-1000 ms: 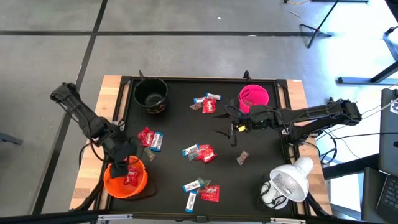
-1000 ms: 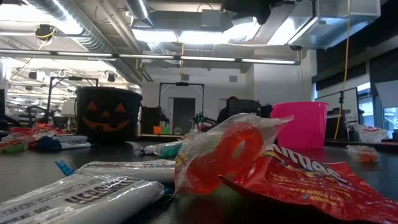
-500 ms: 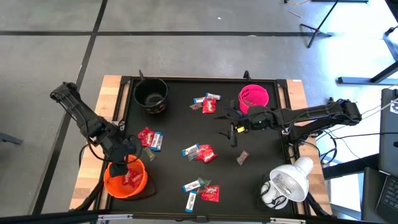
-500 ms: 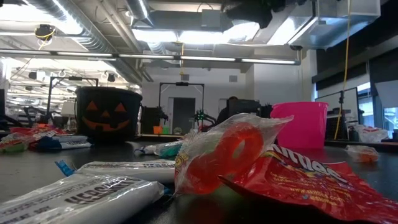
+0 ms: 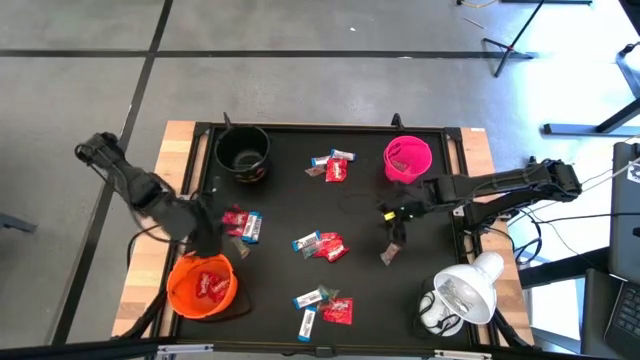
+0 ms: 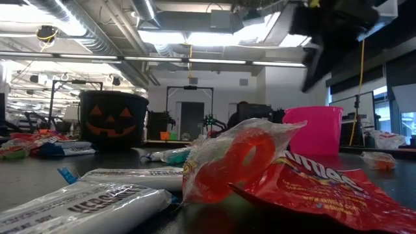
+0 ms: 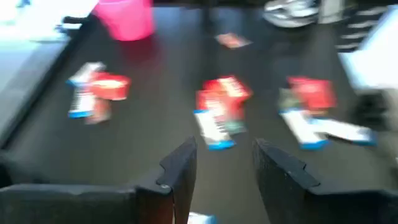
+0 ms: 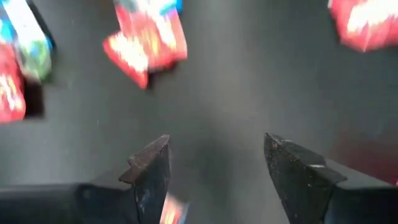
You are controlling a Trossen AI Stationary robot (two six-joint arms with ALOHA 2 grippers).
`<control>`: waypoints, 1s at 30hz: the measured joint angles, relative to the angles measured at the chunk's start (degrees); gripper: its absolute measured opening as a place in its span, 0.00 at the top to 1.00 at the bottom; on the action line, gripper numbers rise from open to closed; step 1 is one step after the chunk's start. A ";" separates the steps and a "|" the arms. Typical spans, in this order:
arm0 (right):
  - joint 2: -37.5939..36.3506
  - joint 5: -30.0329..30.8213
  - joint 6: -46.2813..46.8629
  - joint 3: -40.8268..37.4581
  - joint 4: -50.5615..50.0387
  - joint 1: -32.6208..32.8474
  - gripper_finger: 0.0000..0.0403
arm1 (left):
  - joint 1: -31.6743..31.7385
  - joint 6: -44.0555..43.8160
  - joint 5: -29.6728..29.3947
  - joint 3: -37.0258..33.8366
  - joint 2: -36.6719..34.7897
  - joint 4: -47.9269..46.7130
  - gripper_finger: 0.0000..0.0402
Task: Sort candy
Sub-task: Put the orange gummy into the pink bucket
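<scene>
The right gripper (image 5: 397,232) hangs right of centre in the high view, fingers (image 8: 149,168) spread wide and empty, just above a lone wrapped candy (image 5: 389,254). The left gripper (image 5: 212,238), also parted and empty, sits at the left between the orange bowl (image 5: 203,287) below and a red-and-blue candy pair (image 5: 242,224). More candy lies in the middle, the lower middle and near the pink bowl (image 5: 407,158) and black bowl (image 5: 243,152).
</scene>
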 joint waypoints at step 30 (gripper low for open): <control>0.00 -2.21 23.76 -22.29 15.97 10.57 0.38 | 17.75 20.88 15.12 -28.52 -10.54 55.09 0.64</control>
